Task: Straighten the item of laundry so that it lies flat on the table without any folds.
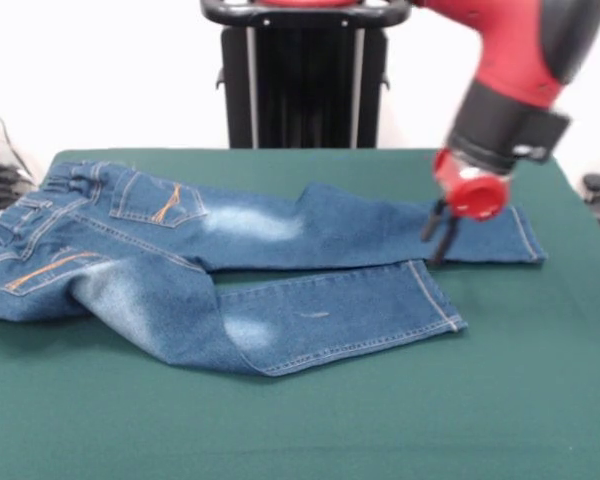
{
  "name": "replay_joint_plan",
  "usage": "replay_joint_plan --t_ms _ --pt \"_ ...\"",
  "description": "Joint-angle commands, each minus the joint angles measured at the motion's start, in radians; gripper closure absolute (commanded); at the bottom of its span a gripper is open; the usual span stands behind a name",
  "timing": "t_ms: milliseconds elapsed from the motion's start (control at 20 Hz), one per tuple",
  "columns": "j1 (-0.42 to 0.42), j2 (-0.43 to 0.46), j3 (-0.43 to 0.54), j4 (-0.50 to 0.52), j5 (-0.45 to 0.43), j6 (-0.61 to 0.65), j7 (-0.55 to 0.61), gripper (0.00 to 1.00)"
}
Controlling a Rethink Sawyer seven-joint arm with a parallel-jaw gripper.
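Stretched almost the full width of the green surface, the small pair of blue denim jeans lies with its long axis running side to side in the front view. At the left, the waistband and its orange-stitched back pockets run to the picture's edge, where the outermost denim is cut off from sight. Near the seat, the nearer leg turns at an angle and its upper part appears doubled over, a fold that the task still has to remove. The two legs then run rightward, side by side, to their hems. At the right, the robot's hand hangs over the far leg close to its hem, so nearly the whole garment lies to its left. Two dark fingers stand slightly apart, apparently open and empty; whether their tips touch the denim cannot be made out. The arm above is blurred.
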Motion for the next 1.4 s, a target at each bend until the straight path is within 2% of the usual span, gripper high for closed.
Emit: replay_joint_plan --t_ms 50,350,950,1400 --pt "-0.109 0.020 0.183 -0.028 -0.114 -0.123 0.004 0.00" --pt "-0.128 0.059 0.181 -0.075 -0.156 -0.137 0.039 0.00" --pt "-0.239 0.042 0.196 -0.105 -0.300 -0.159 -0.001 0.00" --pt "-0.261 0.096 0.188 -0.196 -0.327 -0.136 0.037 0.00"
